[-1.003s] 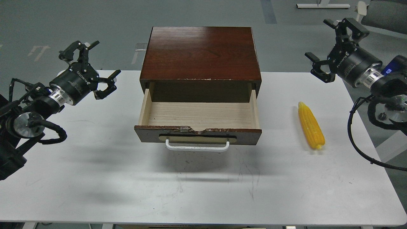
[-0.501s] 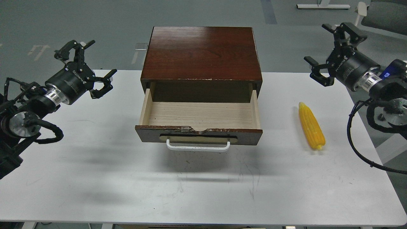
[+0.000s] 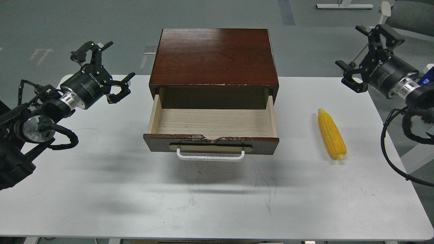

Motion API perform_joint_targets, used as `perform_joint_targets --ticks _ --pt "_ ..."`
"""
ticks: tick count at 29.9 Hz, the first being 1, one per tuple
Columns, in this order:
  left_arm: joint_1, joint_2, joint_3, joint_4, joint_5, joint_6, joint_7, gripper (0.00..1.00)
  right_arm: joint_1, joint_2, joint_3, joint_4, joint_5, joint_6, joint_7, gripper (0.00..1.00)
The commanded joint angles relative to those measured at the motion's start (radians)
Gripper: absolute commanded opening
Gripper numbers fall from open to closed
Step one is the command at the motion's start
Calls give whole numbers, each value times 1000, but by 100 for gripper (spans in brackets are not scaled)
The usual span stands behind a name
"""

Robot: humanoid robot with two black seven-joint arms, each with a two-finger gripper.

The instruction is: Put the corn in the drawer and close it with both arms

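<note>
The yellow corn point(image 3: 331, 133) lies on the white table point(image 3: 101, 189), to the right of the drawer. The drawer point(image 3: 211, 144) is pulled open and its pale wood interior holds nothing; its dark front has a white bar handle point(image 3: 210, 156). My left gripper point(image 3: 105, 66) is open and empty, up in the air left of the cabinet. My right gripper point(image 3: 369, 57) is open and empty, raised above the table's far right corner, behind and to the right of the corn.
The dark wooden cabinet point(image 3: 213, 56) that houses the drawer stands at the table's back middle. A grey chair point(image 3: 410, 15) and a white stand base point(image 3: 344, 5) are on the floor beyond the table at the right.
My left gripper has moved right, toward the cabinet. My right gripper has shifted to the right, away from the cabinet. The corn and drawer have not moved.
</note>
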Motion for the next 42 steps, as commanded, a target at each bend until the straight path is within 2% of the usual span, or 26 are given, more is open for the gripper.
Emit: perform_joint_targets --ticks 1,18,30,35,38,41,42 --pt "-4 0 -2 0 0 6 0 100 -8 -1 2 1 0 -2 0 100" --pt "-6 67 -2 0 0 -8 0 100 -7 -4 45 3 2 -3 0 100" --pt "-7 52 -3 0 0 -2 -3 100 -5 -9 45 -2 0 -9 0 100" --pt "-7 33 -2 0 0 4 -3 100 -5 -49 28 6 -21 -9 3 100" --pt "-7 33 -2 0 0 4 -4 100 -4 -90 22 55 -158 -104 21 96" --pt "-7 32 -2 0 0 4 -6 100 -10 -127 8 95 -372 -251 46 96" --pt "-7 32 -2 0 0 4 -6 100 -11 -130 -18 110 -509 -324 52 97"
